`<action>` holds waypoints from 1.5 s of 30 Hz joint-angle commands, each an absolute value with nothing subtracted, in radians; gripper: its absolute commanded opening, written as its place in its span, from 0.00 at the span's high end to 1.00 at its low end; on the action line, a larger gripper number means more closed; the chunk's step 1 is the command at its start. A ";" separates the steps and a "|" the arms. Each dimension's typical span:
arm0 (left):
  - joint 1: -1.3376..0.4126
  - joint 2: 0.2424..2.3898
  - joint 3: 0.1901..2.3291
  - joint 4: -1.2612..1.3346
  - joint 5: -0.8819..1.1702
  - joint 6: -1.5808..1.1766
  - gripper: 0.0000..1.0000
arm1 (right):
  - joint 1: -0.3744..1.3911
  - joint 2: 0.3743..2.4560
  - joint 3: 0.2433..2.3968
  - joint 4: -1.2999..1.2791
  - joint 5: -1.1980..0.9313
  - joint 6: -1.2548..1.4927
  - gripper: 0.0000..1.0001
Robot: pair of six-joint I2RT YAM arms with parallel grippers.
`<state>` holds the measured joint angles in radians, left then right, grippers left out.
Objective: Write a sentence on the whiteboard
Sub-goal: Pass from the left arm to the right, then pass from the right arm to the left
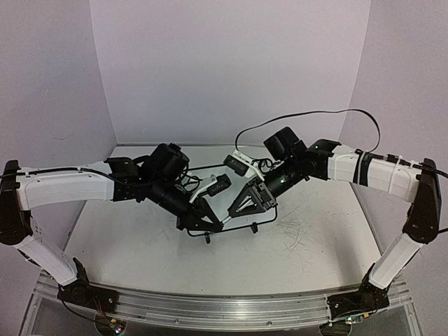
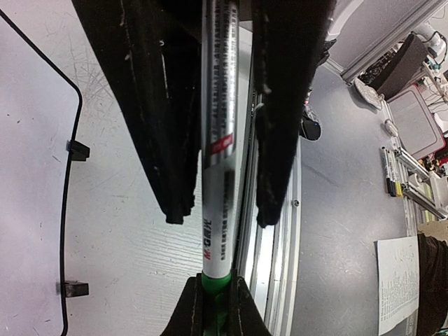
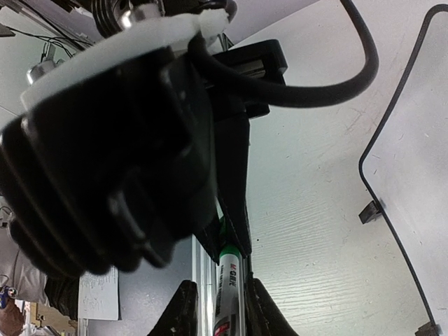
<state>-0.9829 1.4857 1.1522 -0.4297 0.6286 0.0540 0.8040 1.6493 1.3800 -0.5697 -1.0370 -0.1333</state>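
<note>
Both arms reach inward and meet low over the middle of the table [image 1: 119, 238], gripper to gripper. The right gripper has a marker [image 2: 218, 161] running lengthwise through its jaws. They stand open around the silver barrel, with gaps showing on both sides. The left gripper meets it from the opposite end, jaws nipped tight on the marker's green end. So the marker is held only at its green end, up off the table.

The whiteboard [image 2: 31, 196] lies on the table beneath and just behind the two grippers. From above, the arms cover most of it, leaving its near edge, two black feet [image 1: 208, 238] and parts of its face and far edge in sight. In the left wrist view its thin black rim and rounded corner sit off to one side of the marker, not touching it. What shows of the board's face is white with faint specks. Grey scribbles [image 1: 297, 227] mark the table to the right of the board.
</note>
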 commanded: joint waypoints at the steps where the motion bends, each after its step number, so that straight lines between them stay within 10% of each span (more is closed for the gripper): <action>1: -0.982 1.440 1.173 -0.431 0.628 0.066 1.00 | 0.811 1.609 1.383 -0.573 -1.046 -0.155 0.74; 11: -0.982 1.444 1.173 -0.448 0.627 0.068 1.00 | 0.811 1.621 1.386 -0.575 -1.055 -0.160 1.00; 30: -0.983 1.445 1.156 -0.443 0.656 0.043 0.67 | 0.807 1.590 1.398 -0.565 -1.024 -0.148 1.00; 41: -0.984 1.474 1.171 -0.414 0.703 0.038 0.61 | 0.806 1.565 1.380 -0.509 -1.011 -0.118 1.00; 45: -0.985 1.473 1.171 -0.403 0.671 0.035 0.73 | 0.806 1.558 1.374 -0.496 -1.013 -0.111 1.00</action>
<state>-0.9836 1.4713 1.1492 -0.4446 0.6715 0.0432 0.8036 1.5994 1.3785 -0.5454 -1.0138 -0.1274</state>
